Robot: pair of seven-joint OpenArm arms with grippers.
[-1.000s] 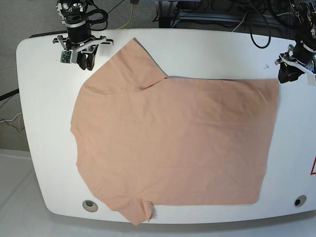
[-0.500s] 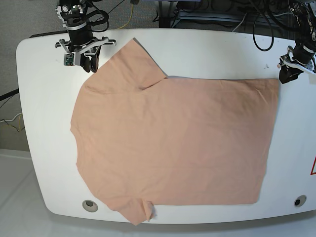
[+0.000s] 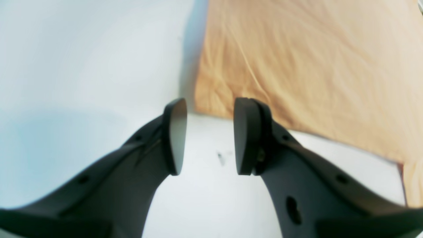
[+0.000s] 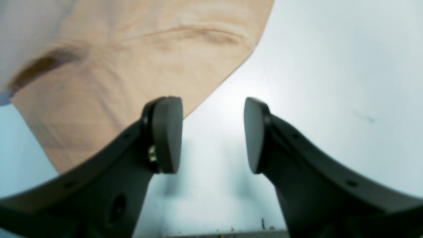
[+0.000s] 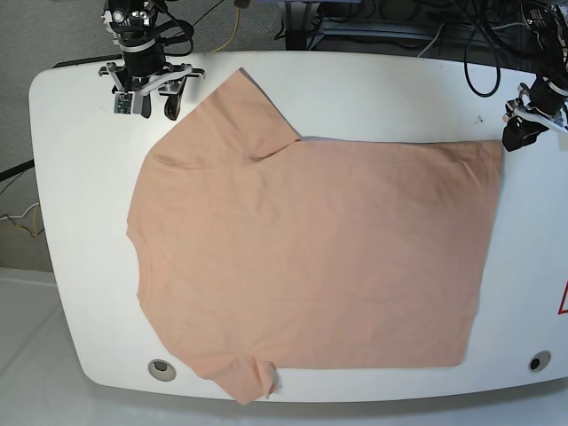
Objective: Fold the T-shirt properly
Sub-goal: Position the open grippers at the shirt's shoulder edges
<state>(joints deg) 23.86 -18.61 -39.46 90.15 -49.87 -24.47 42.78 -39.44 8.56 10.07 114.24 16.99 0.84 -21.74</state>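
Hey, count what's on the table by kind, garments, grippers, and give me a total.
T-shirt: 1
Grippers: 2, left gripper and right gripper, both open and empty over the table
Total: 3

The right gripper (image 5: pixel 157 105) hangs at the base view's upper left, pointing down, its two dark fingers (image 4: pixel 167 134) spread apart with nothing between them. The left gripper (image 5: pixel 517 135) sits at the upper right, its arm coming in from the edge. Its fingers (image 3: pixel 175 135) also stand parted, holding nothing.
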